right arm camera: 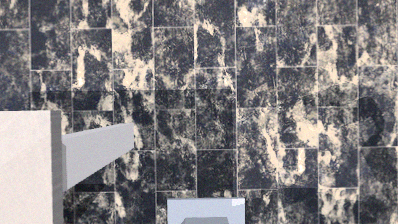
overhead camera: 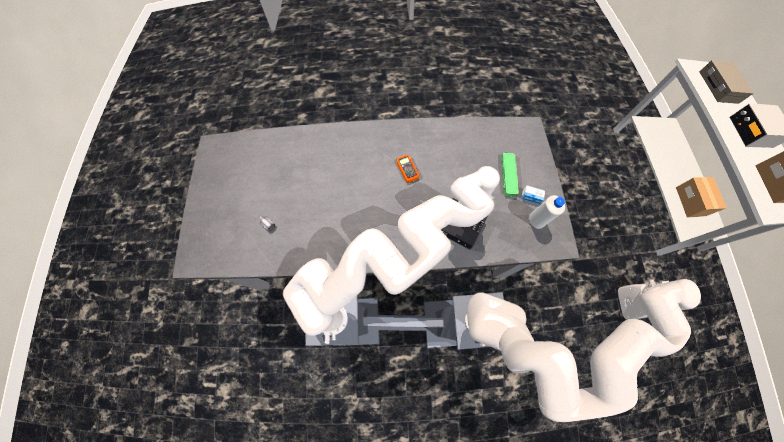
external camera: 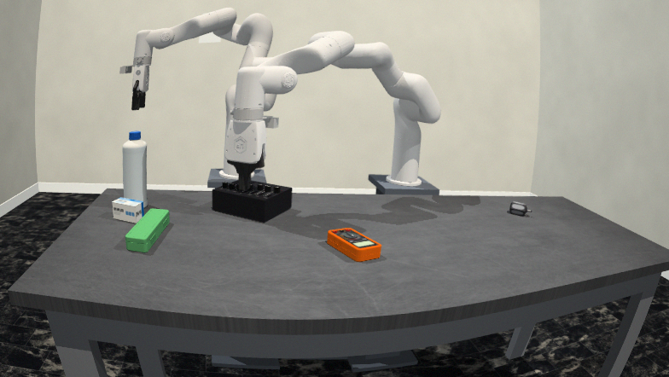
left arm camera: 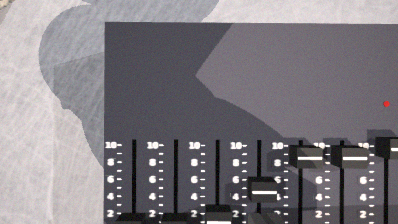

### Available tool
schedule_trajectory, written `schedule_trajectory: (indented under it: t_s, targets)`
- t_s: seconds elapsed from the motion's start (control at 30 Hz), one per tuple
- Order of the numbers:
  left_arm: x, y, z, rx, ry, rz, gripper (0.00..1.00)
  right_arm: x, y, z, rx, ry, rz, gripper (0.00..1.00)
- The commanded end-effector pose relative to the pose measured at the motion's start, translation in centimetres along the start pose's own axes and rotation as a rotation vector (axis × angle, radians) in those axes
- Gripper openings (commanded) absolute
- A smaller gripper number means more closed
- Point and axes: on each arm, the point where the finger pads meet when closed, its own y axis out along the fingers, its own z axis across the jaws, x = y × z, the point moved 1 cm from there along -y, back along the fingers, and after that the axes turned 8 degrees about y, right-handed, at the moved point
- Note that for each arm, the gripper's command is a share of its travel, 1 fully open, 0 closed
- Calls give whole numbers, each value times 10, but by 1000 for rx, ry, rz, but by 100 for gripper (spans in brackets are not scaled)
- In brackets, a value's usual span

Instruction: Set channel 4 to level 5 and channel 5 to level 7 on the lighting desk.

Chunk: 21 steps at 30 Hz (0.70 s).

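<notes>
The black lighting desk (overhead camera: 462,237) (external camera: 240,205) (left arm camera: 160,75) stands near the table edge closest to the arm bases. In the left wrist view, channel 4's fader knob (left arm camera: 264,191) is near level 5. Channel 5's knob (left arm camera: 310,157) is near level 9. Channels 1 to 3 sit low, and channels 6 and 7 sit high. My left gripper (external camera: 243,188) is shut and empty, with its tips down among the faders. A dark shape just below channel 4's knob may be a fingertip; contact is unclear. My right gripper (external camera: 137,108) is open and empty, high off beyond the table.
A white bottle (overhead camera: 543,215) (external camera: 134,171), a small box (overhead camera: 533,194) (external camera: 126,211) and a green case (overhead camera: 510,174) (external camera: 147,230) stand beside the desk. An orange multimeter (overhead camera: 407,168) (external camera: 354,244) and a small motor (overhead camera: 267,224) (external camera: 518,208) lie farther off.
</notes>
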Motion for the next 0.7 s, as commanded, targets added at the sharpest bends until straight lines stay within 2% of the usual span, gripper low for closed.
schedule_trajectory:
  t_s: [0.0, 0.23, 0.67]
  targets:
    - [1, -10, 0, -1, 0, -6, 0, -1, -2, 0, -1, 0, 4, 100]
    - [1, -30, 0, -1, 0, -6, 0, -1, -2, 0, -1, 0, 4, 100]
    - [1, -41, 0, -1, 0, -6, 0, -1, -2, 0, -1, 0, 4, 100]
